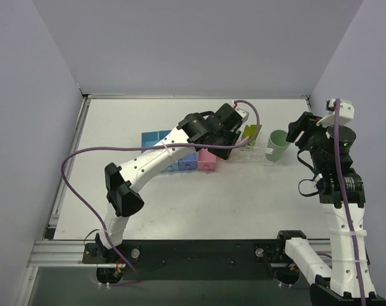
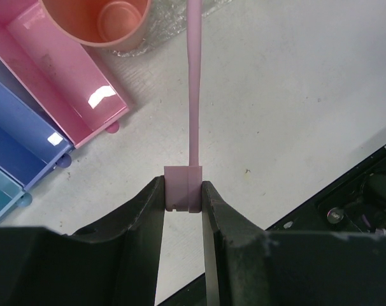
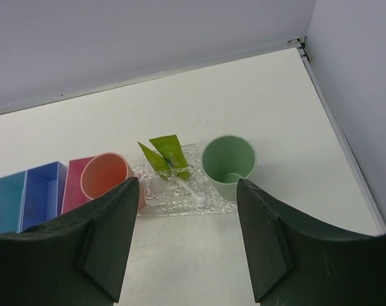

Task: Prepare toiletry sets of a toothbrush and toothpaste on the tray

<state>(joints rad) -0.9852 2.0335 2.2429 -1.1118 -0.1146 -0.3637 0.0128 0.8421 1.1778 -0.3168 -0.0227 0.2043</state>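
Note:
My left gripper (image 2: 183, 191) is shut on the blocky end of a thin pink toothbrush (image 2: 193, 83), held above the table; its far end runs out of frame beside the pink cup (image 2: 97, 22). In the top view this gripper (image 1: 226, 148) hangs over the left end of the clear bumpy tray (image 1: 257, 159). On the tray (image 3: 180, 207), two lime toothpaste tubes (image 3: 164, 153) and a white toothbrush (image 3: 192, 190) lean in a small clear cup. My right gripper (image 3: 186, 183) is open and empty, held high to the right of the tray (image 1: 301, 131).
A green cup (image 3: 229, 164) stands on the tray's right end and the pink cup (image 3: 105, 178) at its left end. A pink box (image 2: 65, 76) and blue bins (image 2: 21, 140) sit left of the tray. Grey walls close in the table at the back and sides.

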